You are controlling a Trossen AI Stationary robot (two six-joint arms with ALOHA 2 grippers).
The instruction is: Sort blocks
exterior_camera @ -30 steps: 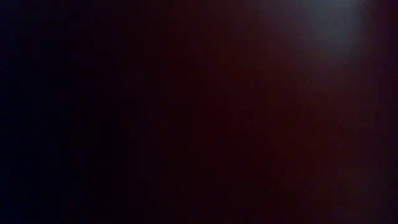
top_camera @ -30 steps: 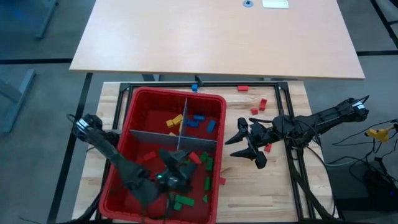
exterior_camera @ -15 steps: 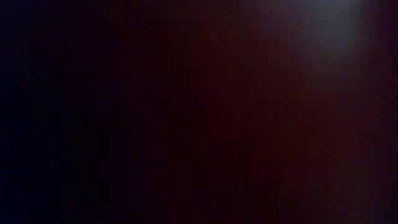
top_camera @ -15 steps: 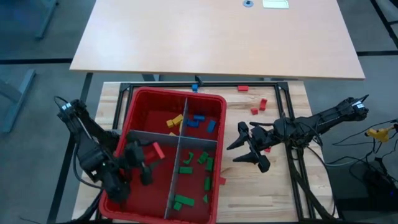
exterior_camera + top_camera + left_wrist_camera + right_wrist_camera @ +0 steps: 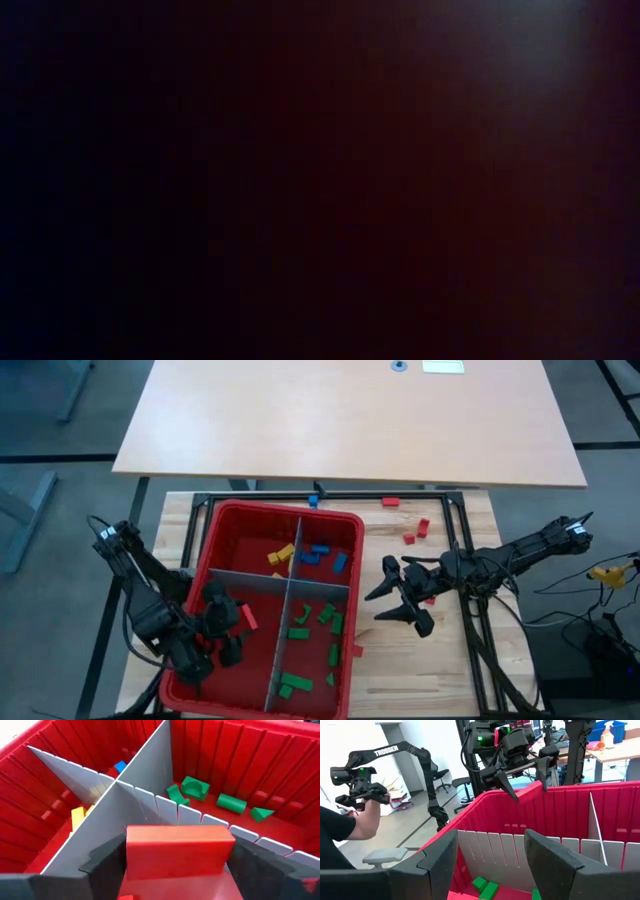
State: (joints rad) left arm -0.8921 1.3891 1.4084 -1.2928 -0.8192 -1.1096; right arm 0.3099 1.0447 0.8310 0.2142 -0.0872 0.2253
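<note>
A red bin [image 5: 212, 532] with grey slotted dividers [image 5: 290, 585] holds sorted blocks: yellow [image 5: 283, 553] far left, blue [image 5: 322, 555] far right, green [image 5: 325, 615] near right. My left gripper [image 5: 226, 624] is inside the near-left compartment, shut on a red block [image 5: 247, 618] [image 5: 177, 851]. My right gripper [image 5: 402, 600] hovers open over the table to the right of the bin, with nothing between its fingers [image 5: 440, 860]. The low view is dark. My left gripper pinches the red block by its two short ends [image 5: 131, 854] between its two fingers [image 5: 107, 865]. The fingers come from the table's left side, slanting down. The block lies level across the gap, lifted over the near-left compartment beside the grey divider [image 5: 100, 825].
Loose red blocks [image 5: 416, 530] and one more [image 5: 390, 502] lie on the wooden table right of and behind the bin, a blue one [image 5: 313, 500] at the far rim, a red one [image 5: 357, 651] by the bin's near right side. A person [image 5: 340, 827] is at the table's near side.
My left gripper has swung toward the table's left edge, from over the near-right green compartment into the near-left compartment, carrying the red block. In the last half second it has only sunk slightly toward the near edge.
</note>
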